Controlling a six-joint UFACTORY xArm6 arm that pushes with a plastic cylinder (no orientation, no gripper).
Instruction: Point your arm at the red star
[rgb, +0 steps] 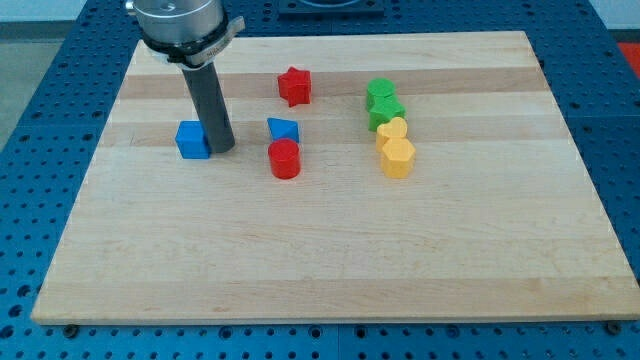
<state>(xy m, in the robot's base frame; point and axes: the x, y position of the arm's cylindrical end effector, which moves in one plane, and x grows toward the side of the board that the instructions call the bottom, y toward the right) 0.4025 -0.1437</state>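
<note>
The red star (294, 86) lies on the wooden board (330, 250) near the view's top, a little left of centre. My tip (222, 150) is down on the board at the left, touching the right side of the blue cube (192, 140). The star is up and to the right of the tip, well apart from it. A blue triangle-like block (283, 129) and a red cylinder (285, 158) sit between the tip and the view's middle, below the star.
Two green blocks (382, 103) sit close together right of the star. Two yellow blocks (395, 147) lie just below them. The board rests on a blue perforated table (40, 150).
</note>
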